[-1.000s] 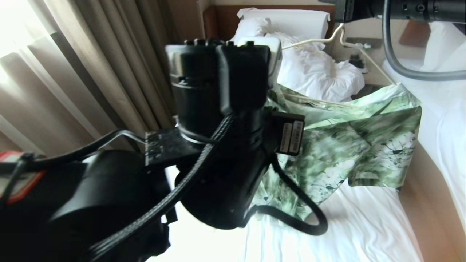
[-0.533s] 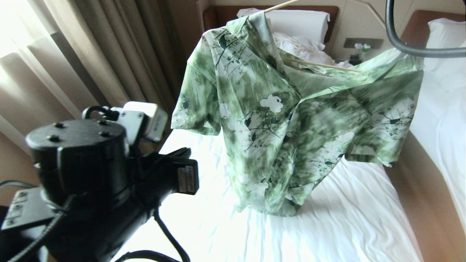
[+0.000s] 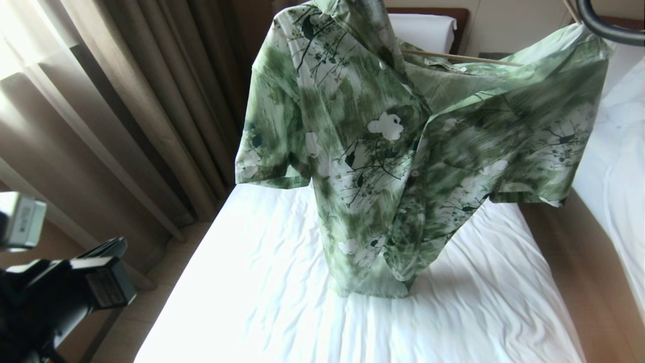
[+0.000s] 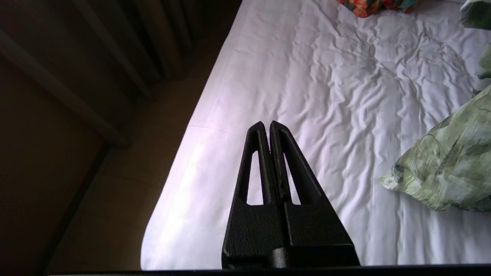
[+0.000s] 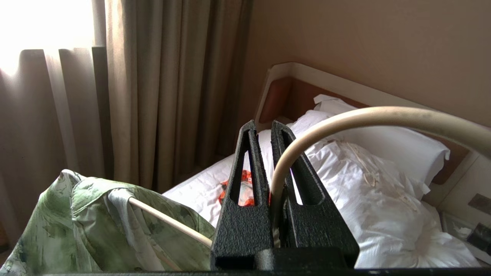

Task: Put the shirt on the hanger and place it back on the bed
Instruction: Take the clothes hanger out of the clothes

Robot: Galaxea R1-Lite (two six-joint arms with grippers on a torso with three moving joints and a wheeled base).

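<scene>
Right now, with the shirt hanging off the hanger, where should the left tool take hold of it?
Probably the sleeve hem on the robot's left, coming in from that side: it hangs free off the shirt, nearest the shut, empty left tool. The right tool holds the hanger by its hook.

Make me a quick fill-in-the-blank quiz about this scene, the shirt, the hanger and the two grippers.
1. The right gripper is shut on the ____.
2. The shirt hangs above the ____.
3. The left gripper is shut and holds ____.
4. The small orange garment lies on the ____.

Missing words: hanger; bed; nothing; bed
</scene>
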